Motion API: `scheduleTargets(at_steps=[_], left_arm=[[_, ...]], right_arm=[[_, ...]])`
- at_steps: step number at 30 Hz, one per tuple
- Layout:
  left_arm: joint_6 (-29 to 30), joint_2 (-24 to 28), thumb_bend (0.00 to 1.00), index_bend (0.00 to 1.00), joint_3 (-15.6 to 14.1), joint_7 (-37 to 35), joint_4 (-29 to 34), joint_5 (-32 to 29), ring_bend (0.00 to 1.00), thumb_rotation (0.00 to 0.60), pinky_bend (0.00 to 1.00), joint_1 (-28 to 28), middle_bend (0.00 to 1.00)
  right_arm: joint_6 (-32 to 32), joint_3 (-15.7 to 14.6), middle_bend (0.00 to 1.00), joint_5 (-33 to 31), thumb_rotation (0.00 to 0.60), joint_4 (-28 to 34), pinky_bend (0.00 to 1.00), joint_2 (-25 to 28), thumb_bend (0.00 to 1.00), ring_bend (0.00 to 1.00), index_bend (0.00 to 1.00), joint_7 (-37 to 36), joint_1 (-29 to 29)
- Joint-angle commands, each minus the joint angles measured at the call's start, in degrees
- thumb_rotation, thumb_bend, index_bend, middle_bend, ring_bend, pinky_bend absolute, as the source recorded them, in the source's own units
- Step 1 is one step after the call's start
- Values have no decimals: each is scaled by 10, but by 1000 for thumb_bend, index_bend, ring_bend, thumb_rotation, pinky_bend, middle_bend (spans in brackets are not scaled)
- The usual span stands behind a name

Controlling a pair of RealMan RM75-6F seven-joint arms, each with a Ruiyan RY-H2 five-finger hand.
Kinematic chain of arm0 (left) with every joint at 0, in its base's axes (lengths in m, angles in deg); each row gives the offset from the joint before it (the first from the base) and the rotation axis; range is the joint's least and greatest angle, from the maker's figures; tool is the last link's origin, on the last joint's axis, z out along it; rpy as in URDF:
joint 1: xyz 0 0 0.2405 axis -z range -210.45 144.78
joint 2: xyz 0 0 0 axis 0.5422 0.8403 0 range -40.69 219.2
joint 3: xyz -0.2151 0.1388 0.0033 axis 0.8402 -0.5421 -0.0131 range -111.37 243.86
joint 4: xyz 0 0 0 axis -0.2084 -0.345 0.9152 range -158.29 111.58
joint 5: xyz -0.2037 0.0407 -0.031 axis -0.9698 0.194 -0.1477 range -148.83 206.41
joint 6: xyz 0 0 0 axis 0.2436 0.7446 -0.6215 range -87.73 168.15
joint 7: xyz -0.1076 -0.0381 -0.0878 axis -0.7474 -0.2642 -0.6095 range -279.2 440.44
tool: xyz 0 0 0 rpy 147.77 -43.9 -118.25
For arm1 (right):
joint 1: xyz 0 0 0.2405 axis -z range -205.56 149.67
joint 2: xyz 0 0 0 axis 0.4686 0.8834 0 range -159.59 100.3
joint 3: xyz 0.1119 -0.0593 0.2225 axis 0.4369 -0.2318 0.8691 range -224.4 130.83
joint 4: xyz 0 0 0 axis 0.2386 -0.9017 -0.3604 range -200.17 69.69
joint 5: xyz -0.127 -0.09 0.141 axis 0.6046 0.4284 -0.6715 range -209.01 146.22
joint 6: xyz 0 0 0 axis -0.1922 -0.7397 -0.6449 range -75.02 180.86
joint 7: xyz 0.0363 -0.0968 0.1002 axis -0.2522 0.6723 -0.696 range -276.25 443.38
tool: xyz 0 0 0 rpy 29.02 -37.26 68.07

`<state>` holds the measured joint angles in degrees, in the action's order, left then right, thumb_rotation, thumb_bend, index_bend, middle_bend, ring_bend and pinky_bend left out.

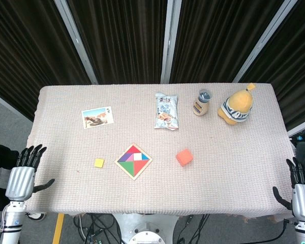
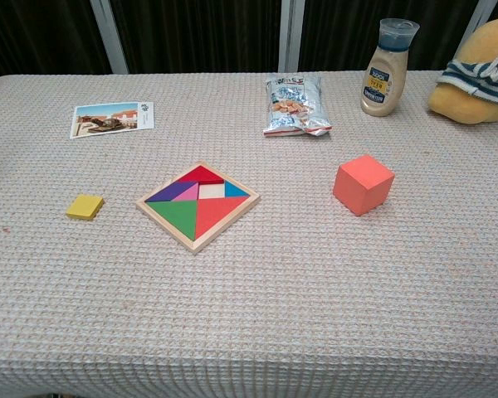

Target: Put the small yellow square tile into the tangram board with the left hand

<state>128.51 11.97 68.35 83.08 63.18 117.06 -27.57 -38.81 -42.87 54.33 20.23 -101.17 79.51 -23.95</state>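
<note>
The small yellow square tile [image 1: 99, 163] [image 2: 85, 206] lies flat on the cloth, just left of the tangram board [image 1: 133, 161] [image 2: 197, 204]. The board is a wooden frame holding coloured pieces, with one bare square gap near its middle. My left hand [image 1: 25, 173] hangs off the table's near left corner, fingers spread and holding nothing, well left of the tile. My right hand [image 1: 301, 189] is at the near right edge, fingers apart and empty. Neither hand shows in the chest view.
An orange cube [image 1: 184, 157] [image 2: 363, 184] sits right of the board. Farther back are a postcard [image 1: 97, 117] [image 2: 112, 118], a snack bag [image 1: 166, 111] [image 2: 295, 104], a sauce bottle [image 1: 202, 102] [image 2: 383, 68] and a yellow plush toy [image 1: 237, 105] [image 2: 478, 73].
</note>
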Motion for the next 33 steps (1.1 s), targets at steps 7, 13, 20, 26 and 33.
scheduleTargets(at_steps=[7,13,20,26,33], left_arm=[[-9,-4,72,100,-5,16,12,3,0,600,6,3,66],[-17,-14,61,100,-4,20,7,6,0,600,6,10,66],[-38,-21,64,100,-5,25,5,13,0,600,7,26,67],[-69,-31,63,101,-4,21,11,18,0,600,7,49,66],[-125,-45,64,103,8,33,9,15,0,600,7,94,66]], right_arm=[[2,1,0,-5,600,-18,0,-6,200,0,0,-20,0],[2,4,0,-9,600,-31,0,-8,201,0,0,-34,1],[2,3,0,-6,600,-27,0,-8,200,0,0,-30,0],[0,-1,0,-2,600,-27,0,-7,200,0,0,-25,1],[9,1,0,-8,600,-35,0,-8,200,0,0,-36,-1]])
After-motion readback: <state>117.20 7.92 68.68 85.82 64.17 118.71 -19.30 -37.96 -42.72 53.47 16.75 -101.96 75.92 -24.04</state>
